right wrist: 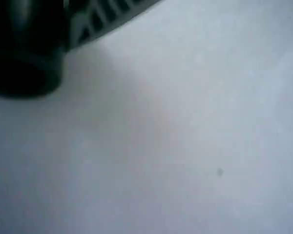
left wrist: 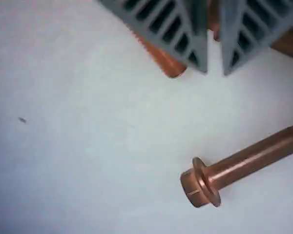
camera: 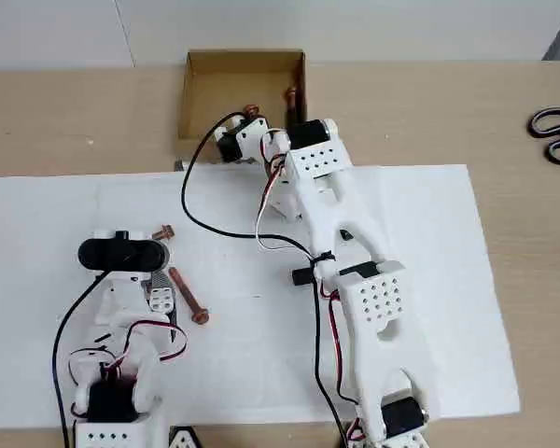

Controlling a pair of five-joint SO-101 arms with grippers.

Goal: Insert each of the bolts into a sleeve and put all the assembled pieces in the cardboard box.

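Observation:
The cardboard box [camera: 194, 93] stands at the table's far edge. A copper piece [camera: 291, 94] leans inside it by the right wall, and another copper piece [camera: 251, 112] shows at its front edge. Close to that one is my right arm's wrist [camera: 250, 138]. A grey ribbed piece [right wrist: 105, 17] and a black rounded shape [right wrist: 22, 53] hang over white paper in the right wrist view. My left gripper [left wrist: 213, 68] is at the near left, nearly shut and empty, above a copper piece [left wrist: 163, 61] that also sticks out past the wrist [camera: 163, 231]. A loose copper bolt [left wrist: 234, 168] lies on the paper just beside it [camera: 188, 297].
White paper [camera: 429, 215] covers most of the table. Scissors [camera: 555, 133] lie at the far right on bare wood. A small black part [camera: 301, 275] sits by the right arm's elbow. Black cables [camera: 191, 210] loop across the paper between the arms.

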